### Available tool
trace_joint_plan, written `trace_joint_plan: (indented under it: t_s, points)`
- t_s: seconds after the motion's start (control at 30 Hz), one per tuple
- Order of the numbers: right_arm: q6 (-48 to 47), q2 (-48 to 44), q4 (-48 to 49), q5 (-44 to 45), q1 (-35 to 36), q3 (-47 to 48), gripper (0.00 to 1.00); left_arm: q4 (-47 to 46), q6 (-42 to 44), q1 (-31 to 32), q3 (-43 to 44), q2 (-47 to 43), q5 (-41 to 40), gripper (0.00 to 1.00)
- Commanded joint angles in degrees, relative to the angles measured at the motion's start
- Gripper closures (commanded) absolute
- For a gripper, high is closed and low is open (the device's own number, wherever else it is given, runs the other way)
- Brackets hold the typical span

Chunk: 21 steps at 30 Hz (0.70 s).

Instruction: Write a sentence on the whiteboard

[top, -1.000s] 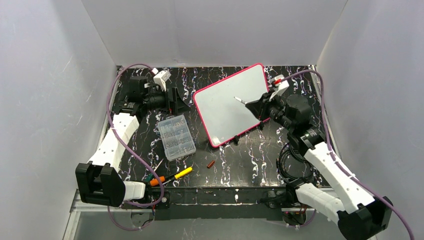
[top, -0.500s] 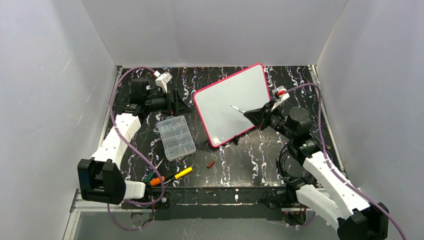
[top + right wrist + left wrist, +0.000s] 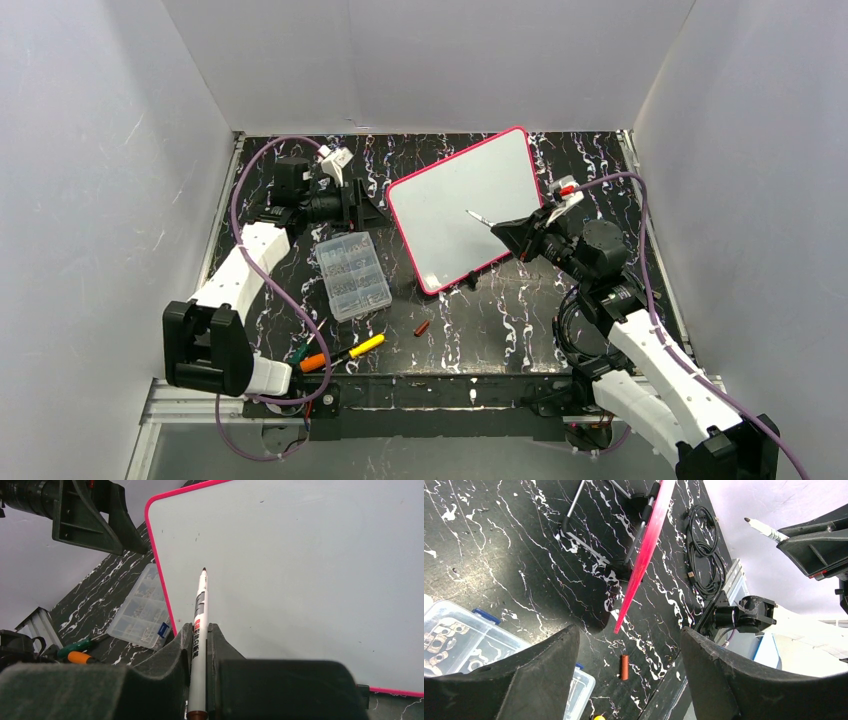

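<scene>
Grips a marker tight in the right gripper, tip aimed at the whiteboard but still well clear of its face. Holds the left gripper spread wide with nothing between its fingers, just beside the whiteboard's left edge, behind the box. Shows the whiteboard propped tilted on a stand at the back middle of the table.

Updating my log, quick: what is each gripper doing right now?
Left gripper: open, holding nothing.
Right gripper: closed on the marker, its tip pointing at the whiteboard.
</scene>
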<state>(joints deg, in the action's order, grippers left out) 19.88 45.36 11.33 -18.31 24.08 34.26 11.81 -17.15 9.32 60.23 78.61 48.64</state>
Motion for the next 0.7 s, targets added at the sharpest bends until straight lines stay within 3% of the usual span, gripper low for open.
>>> trace_joint_plan:
  t_s: [0.0, 0.4, 0.67]
  points:
    - [-1.1, -0.7, 3.1, -0.9, 0.3, 0.0, 0.99, -0.9, -0.3, 1.1, -0.5, 1.1, 1.5, 0.29]
    - [-1.4, 4.4, 7.1, -1.8, 2.2, 1.8, 0.99, -5.7, -3.2, 3.3, 0.6, 4.6, 4.0, 0.34]
    - [-3.7, 9.9, 8.9, 3.7, 9.1, 5.1, 0.99, -7.6, -4.3, 3.5, 1.5, 6.2, 2.3, 0.41]
